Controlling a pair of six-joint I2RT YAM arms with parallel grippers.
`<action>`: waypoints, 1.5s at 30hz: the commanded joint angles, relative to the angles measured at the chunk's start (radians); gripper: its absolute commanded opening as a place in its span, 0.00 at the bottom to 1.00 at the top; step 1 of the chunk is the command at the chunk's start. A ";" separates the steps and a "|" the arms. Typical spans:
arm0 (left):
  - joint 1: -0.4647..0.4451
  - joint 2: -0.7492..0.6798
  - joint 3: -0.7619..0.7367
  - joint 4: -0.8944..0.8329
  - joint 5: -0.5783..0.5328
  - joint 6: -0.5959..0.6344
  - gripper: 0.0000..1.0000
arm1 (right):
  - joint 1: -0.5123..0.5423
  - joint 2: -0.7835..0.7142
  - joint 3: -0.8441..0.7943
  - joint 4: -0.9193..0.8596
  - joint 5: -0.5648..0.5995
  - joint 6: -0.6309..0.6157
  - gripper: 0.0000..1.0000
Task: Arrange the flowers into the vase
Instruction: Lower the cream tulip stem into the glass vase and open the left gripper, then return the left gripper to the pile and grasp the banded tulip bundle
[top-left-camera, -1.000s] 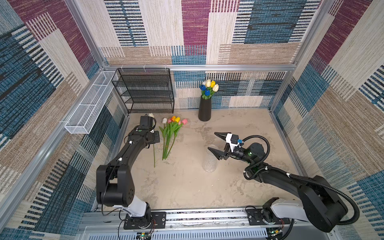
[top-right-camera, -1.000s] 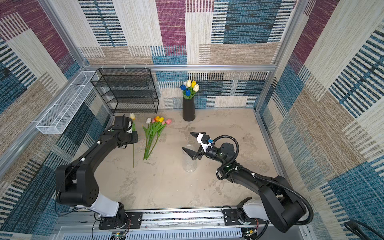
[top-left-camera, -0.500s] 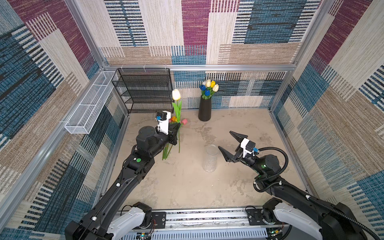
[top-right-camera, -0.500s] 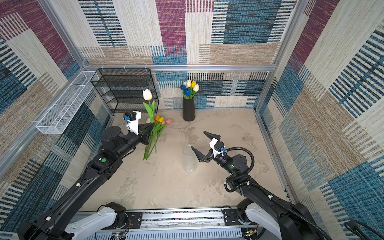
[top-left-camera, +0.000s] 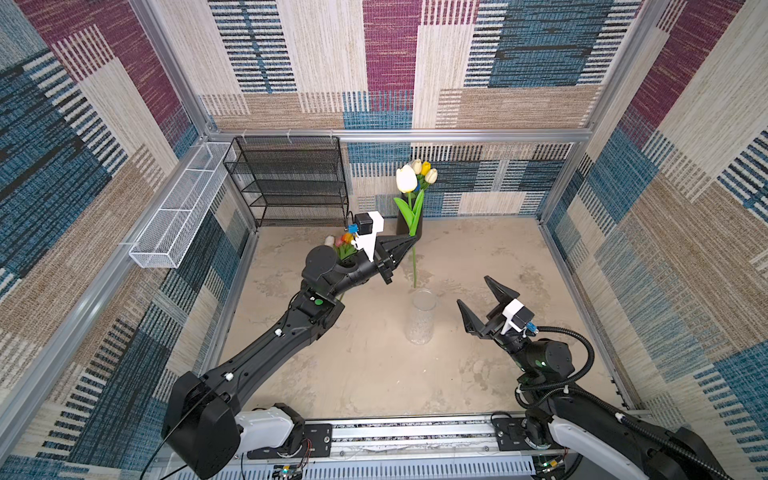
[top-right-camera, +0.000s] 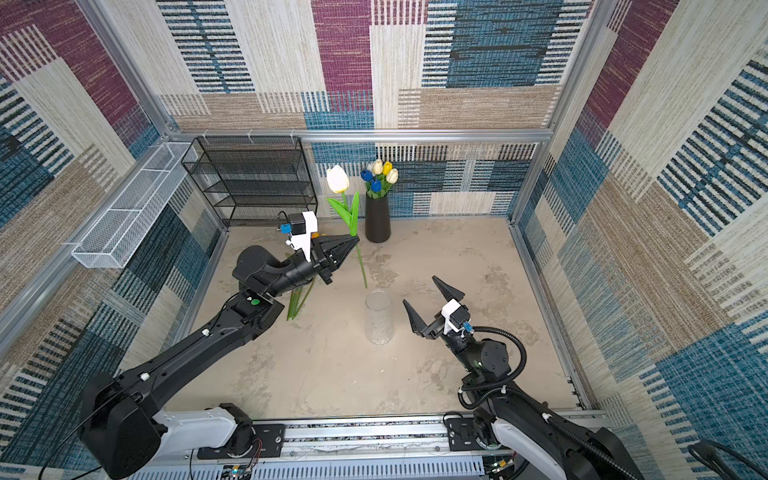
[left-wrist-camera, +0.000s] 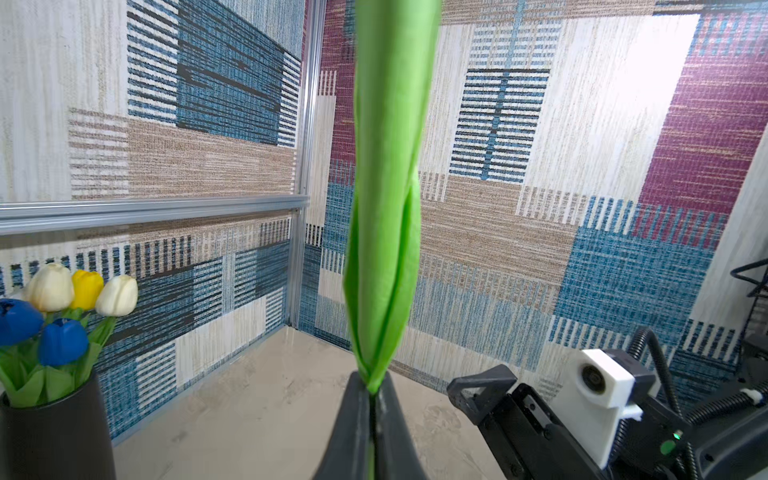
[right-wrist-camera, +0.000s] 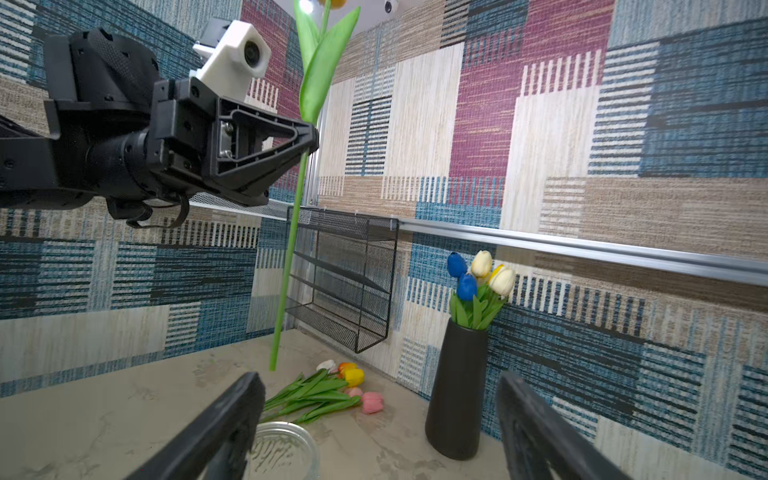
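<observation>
White tulip (top-left-camera: 406, 179): lay flat toward the table's left edge a second ago; now your left gripper (top-left-camera: 409, 240), clamped on its stem, holds it upright, stem tip near the clear vase (top-left-camera: 420, 324) rim mid-table, not yet in. Right gripper (top-left-camera: 472, 289) stands wide, empty. Insertion looks next.

Cropped head, buried bunch
Head of held tulip (left-wrist-camera: 386, 208) lost past the edge in left wrist view; loose tulips (top-left-camera: 344, 243) mostly behind left arm (top-left-camera: 291, 332) in a top view; glass vase (right-wrist-camera: 286, 451) clipped in right wrist view.
</observation>
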 joint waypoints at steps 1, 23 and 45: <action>-0.023 0.036 0.022 0.086 0.032 -0.025 0.00 | 0.002 -0.010 -0.010 0.020 0.038 -0.018 0.90; -0.035 0.169 -0.103 -0.059 0.127 0.157 0.26 | 0.002 0.025 -0.005 0.014 -0.033 -0.041 0.91; 0.259 0.006 -0.025 -0.825 -0.511 0.185 0.61 | 0.002 0.050 0.008 0.014 -0.132 -0.042 0.91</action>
